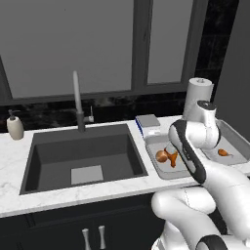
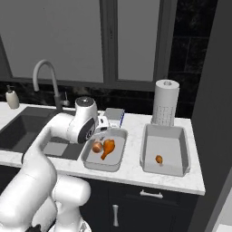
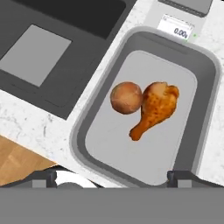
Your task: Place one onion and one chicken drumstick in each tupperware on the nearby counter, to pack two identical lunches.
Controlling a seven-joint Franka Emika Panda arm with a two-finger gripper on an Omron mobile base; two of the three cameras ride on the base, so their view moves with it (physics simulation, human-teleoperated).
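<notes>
Two grey tupperwares stand on the white counter (image 2: 132,144) to the right of the sink. The left tupperware (image 2: 118,154) (image 3: 201,100) holds a round brown onion (image 2: 97,147) (image 3: 126,97) (image 1: 161,156) and a chicken drumstick (image 2: 108,147) (image 3: 155,109) (image 1: 172,158) lying side by side. In the right tupperware (image 2: 174,136) (image 1: 238,139) lies one small chicken drumstick (image 2: 158,159) (image 1: 223,152). My gripper (image 2: 101,130) (image 3: 112,175) hangs open over the left tupperware's near rim, with nothing between its fingertips (image 3: 43,177).
A dark sink (image 1: 83,156) with a grey faucet (image 1: 77,100) lies to the left. A soap dispenser (image 1: 15,127) stands at the far left. A small scale (image 2: 114,116) (image 3: 177,28) sits behind the left tupperware, a paper towel roll (image 2: 164,108) behind the right one.
</notes>
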